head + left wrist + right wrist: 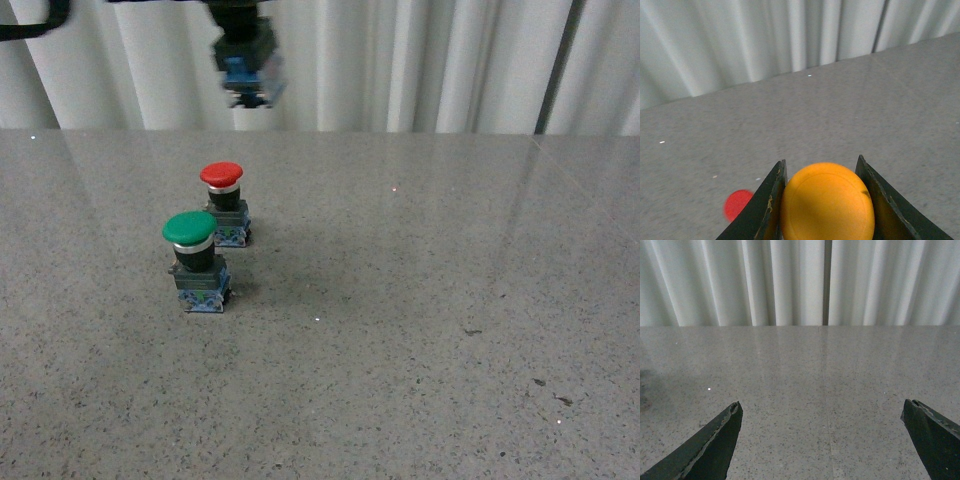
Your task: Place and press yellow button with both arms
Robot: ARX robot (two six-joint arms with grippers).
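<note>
My left gripper is shut on the yellow button; its round yellow cap fills the gap between the two dark fingers. In the front view the left gripper hangs high above the table at the top, with the button's blue-grey base showing under it; the yellow cap is hidden there. My right gripper is open and empty over bare table; it does not show in the front view.
A red-capped button and a green-capped button stand upright on the grey speckled table, left of centre. The red cap also shows in the left wrist view. White curtains hang behind the table.
</note>
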